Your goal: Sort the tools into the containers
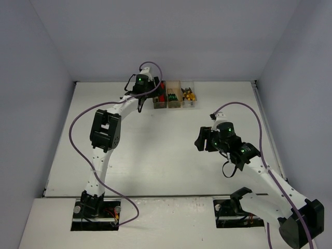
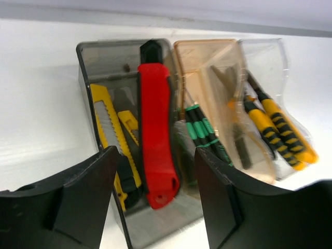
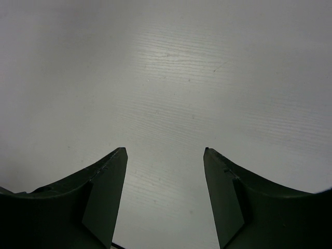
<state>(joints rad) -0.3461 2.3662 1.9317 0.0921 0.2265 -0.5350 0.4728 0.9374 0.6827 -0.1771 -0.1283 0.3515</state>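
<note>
Black fingers [image 2: 67, 202] of my left tool [image 2: 155, 155] are filling the bottom of the left wrist view. They are standing wide apart, and I am seeing a gap on each side of the red cutter [image 2: 155, 129] between them, so the left tool is gripping nothing.

That red cutter is lying in the grey bin [image 2: 98, 57], next to a yellow knife [image 2: 109, 129]. Its black tip is poking up by the far wall of the bin. Green and black screwdrivers [image 2: 199, 127] are sitting in the orange bin [image 2: 207, 52]. Yellow and black pliers [image 2: 275, 124] are sitting in the clear bin [image 2: 270, 52]. All three bins are standing side by side at the far edge of the counter [image 2: 36, 104].

My right tool [image 3: 165, 155] is hanging over bare counter, well apart from the bins. Its fingers are wide apart too, and it is carrying nothing.

I am thinking this is the dropping-off step for the red cutter. From above I am not spotting any tool outside the bins, so the sorting is looking nearly done.

Next, I am planning to lift the left tool straight up and pull it back toward me. I am needing to go slowly, because the fingers are sitting close to the cutter and could knock it or push the bin.
</note>
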